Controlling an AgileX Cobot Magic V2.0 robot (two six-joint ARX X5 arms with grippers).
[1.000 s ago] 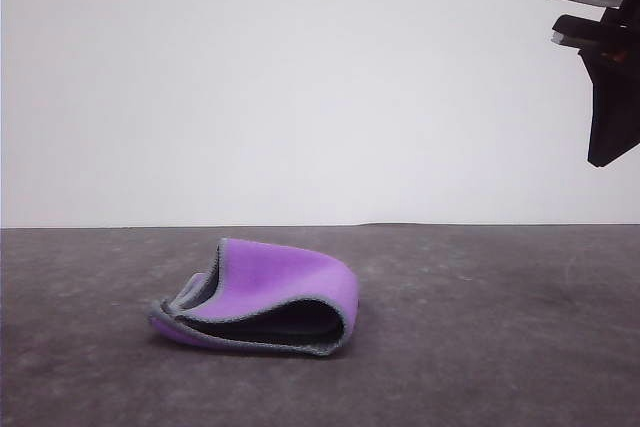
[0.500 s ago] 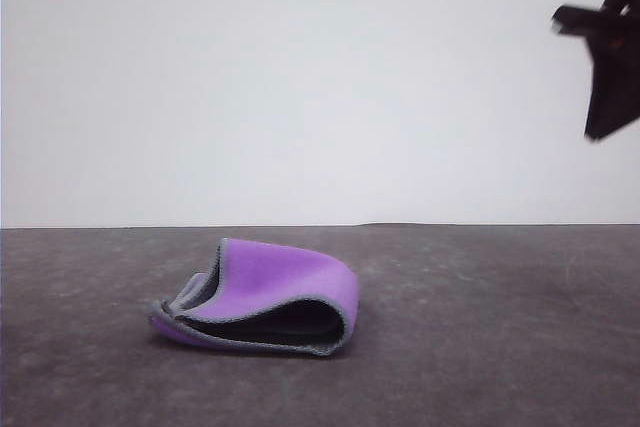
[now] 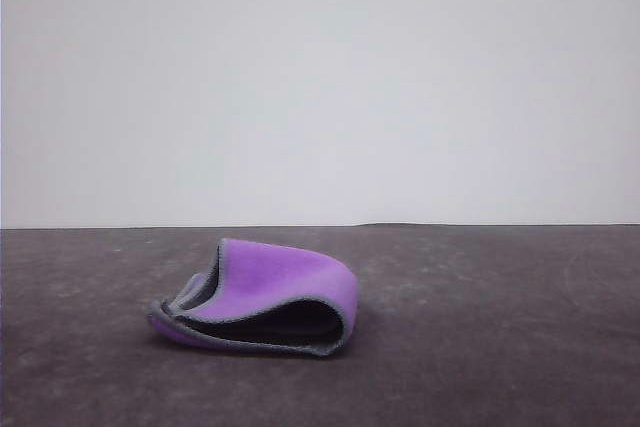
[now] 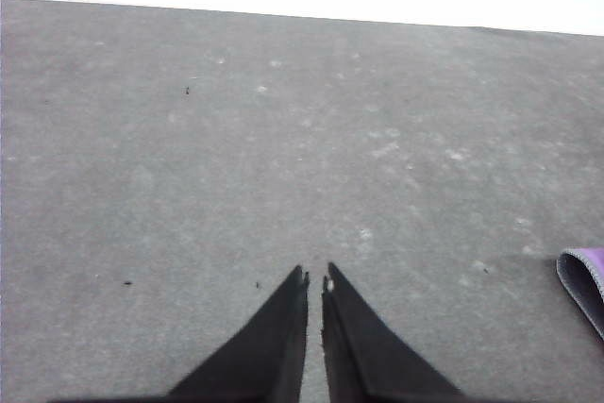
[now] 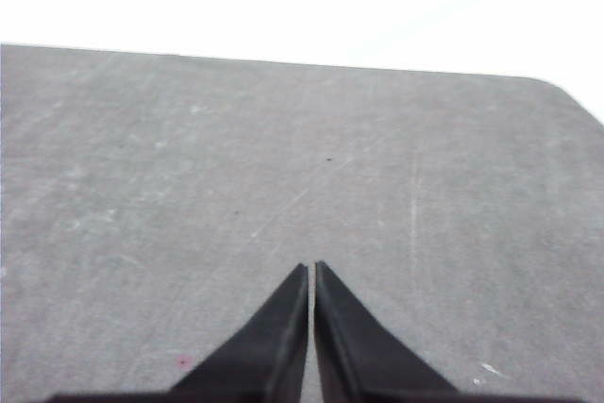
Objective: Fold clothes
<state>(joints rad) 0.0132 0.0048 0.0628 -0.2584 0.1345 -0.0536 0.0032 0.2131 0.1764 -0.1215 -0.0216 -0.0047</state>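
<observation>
Cloth folded purple-side out on table, both tools closed

The cloth is lying folded over on the table, the one thing rising from the surface, its fold gaping open toward the front. Bare tabletop is stretching wide on both sides of it and in front. The left gripper is hanging over bare table (fingertips nearly touching), the cloth's edge well off to one side. The right gripper is pointing over unobstructed table too.
</observation>
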